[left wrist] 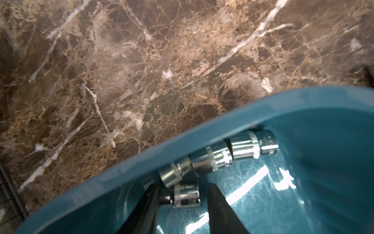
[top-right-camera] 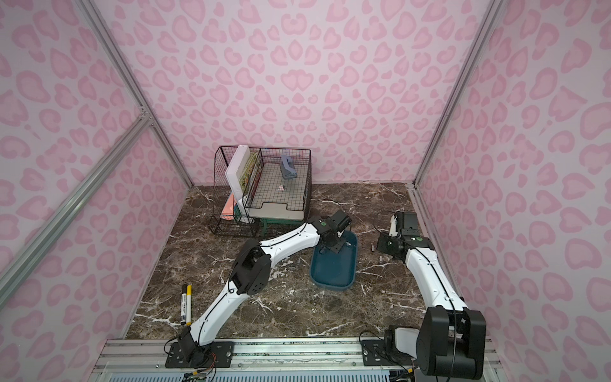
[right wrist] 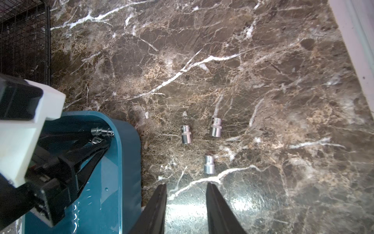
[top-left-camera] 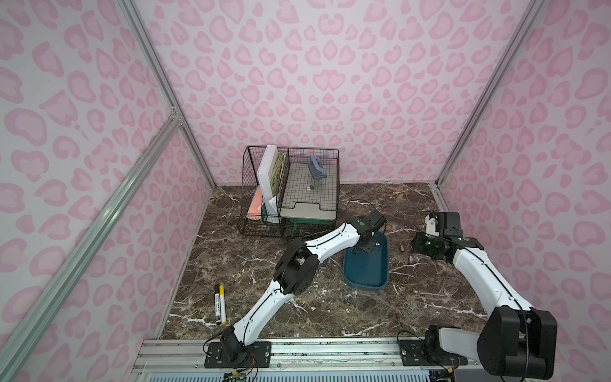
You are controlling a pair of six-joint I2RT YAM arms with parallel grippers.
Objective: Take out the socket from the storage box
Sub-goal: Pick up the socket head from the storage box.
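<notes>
My left gripper (left wrist: 183,185) stands apart, straddling the nearest socket (left wrist: 186,196) lying in the storage box (left wrist: 141,163) near its wall; chromed steel, hard, dense, probably slippery (it may roll), so I'd pinch the knurled band

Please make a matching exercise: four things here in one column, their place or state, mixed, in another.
1 storage box
2 left gripper
3 right gripper
4 markers

A open, near three loose sockets
B teal, rounded corners
C near the left arm's base
D open, astride a socket in the storage box

Pairs: 1-B, 2-D, 3-A, 4-C
</notes>
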